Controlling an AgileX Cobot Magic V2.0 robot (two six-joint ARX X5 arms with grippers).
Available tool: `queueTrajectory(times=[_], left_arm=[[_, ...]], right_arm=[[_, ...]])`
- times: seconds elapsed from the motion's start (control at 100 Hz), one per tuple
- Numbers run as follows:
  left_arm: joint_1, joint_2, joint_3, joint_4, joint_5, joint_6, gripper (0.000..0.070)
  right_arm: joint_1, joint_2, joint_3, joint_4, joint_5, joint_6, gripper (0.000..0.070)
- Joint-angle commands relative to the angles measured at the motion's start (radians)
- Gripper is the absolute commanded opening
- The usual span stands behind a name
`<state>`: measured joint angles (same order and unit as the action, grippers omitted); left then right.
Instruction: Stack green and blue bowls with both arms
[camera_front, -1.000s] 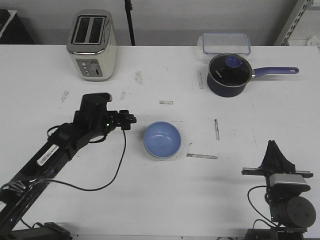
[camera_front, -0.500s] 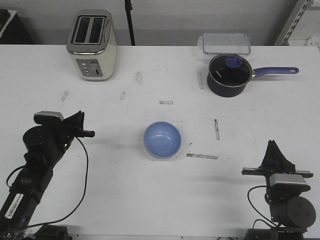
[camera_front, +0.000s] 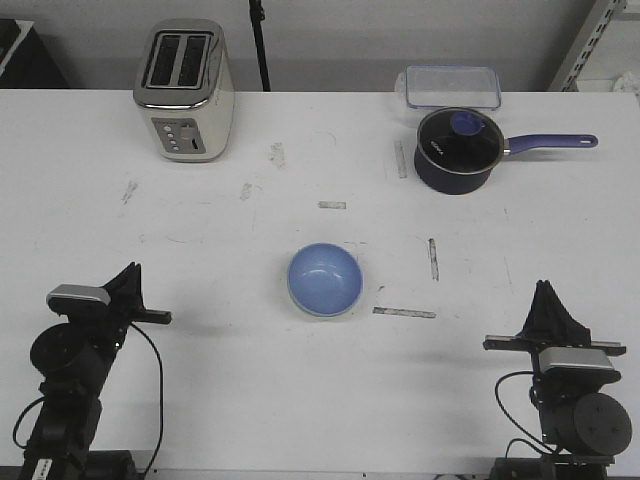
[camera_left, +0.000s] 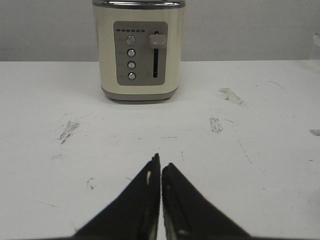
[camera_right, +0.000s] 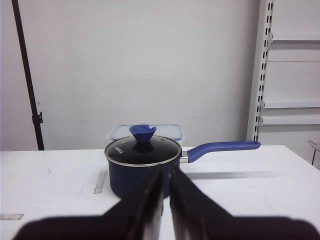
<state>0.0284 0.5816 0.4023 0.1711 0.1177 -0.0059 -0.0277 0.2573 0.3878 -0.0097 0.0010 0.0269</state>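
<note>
Your blue bowl (camera_front: 325, 279) sits in the middle of the white surface (camera_front: 300, 400), and you can just see a pale green rim under it, so the green bowl (camera_front: 318, 314) seems to sit below the blue one. Your left claw (camera_left: 161, 167) is near the left edge, pinched together and holding nothing, pointing at the toaster (camera_front: 185, 90) far away. Your right claw (camera_right: 165, 172) is near the right edge, also pinched together and holding nothing, pointing at the dark blue pot (camera_front: 458, 149).
</note>
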Motion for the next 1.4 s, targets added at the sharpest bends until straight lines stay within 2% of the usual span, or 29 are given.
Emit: queueTrajectory(times=[0.0, 0.22, 0.6, 0.87, 1.09, 1.39], left_arm=[[0.0, -0.032, -0.016, 0.009, 0.002, 0.015, 0.0001], [-0.001, -0.115, -0.038, -0.037, 0.003, 0.013, 0.0001], [-0.003, -0.195, -0.04, -0.041, 0.0, 0.013, 0.0001], [-0.061, -0.239, -0.085, -0.037, -0.136, 0.021, 0.0001], [-0.061, -0.342, -0.196, 0.05, -0.117, 0.021, 0.0001], [-0.061, -0.49, -0.302, 0.037, -0.11, 0.021, 0.0001]], right_arm=[[0.0, -0.002, 0.002, 0.01, -0.001, 0.01, 0.0014], [0.0, -0.002, 0.002, 0.01, 0.0, 0.01, 0.0014], [0.0, -0.002, 0.002, 0.01, 0.0, 0.01, 0.0014], [0.0, -0.002, 0.002, 0.01, 0.0, 0.01, 0.0014], [0.0, -0.002, 0.002, 0.01, 0.0, 0.01, 0.0014], [0.0, -0.002, 0.002, 0.01, 0.0, 0.01, 0.0014]])
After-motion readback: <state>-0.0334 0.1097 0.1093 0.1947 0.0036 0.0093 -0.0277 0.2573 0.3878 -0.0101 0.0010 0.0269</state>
